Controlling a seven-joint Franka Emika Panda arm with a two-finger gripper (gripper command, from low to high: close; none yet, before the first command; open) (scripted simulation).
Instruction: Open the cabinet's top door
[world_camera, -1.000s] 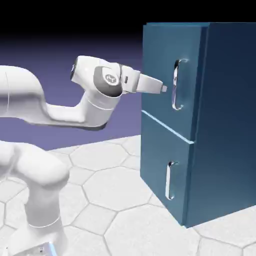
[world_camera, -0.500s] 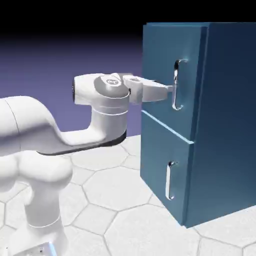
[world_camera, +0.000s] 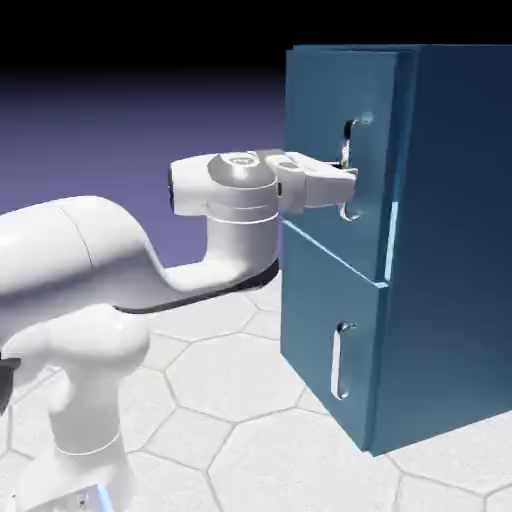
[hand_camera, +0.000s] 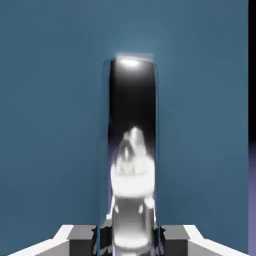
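Note:
The dark teal cabinet (world_camera: 450, 250) stands at the exterior view's right, with two stacked doors. The top door (world_camera: 320, 110) carries a vertical silver handle (world_camera: 350, 130). My gripper (world_camera: 347, 186) reaches level from the left and is shut on the middle of this bar. In the hand view the shiny handle (hand_camera: 131, 150) runs up the middle of the blue door panel (hand_camera: 50, 125), and it sits between my gripper (hand_camera: 131, 241) tips at the bottom edge. A thin bright strip shows along the top door's right edge, which looks slightly off the cabinet's face.
The bottom door (world_camera: 312, 310) with its shorter silver handle (world_camera: 341, 360) is closed below my hand. The robot's base and bent arm (world_camera: 90, 300) fill the lower left. The cabinet stands on a white floor of hexagon tiles (world_camera: 260, 440).
My hand moved right and slightly down to the top door's handle, and the jaws closed on it. A bright strip has appeared at the door's right edge.

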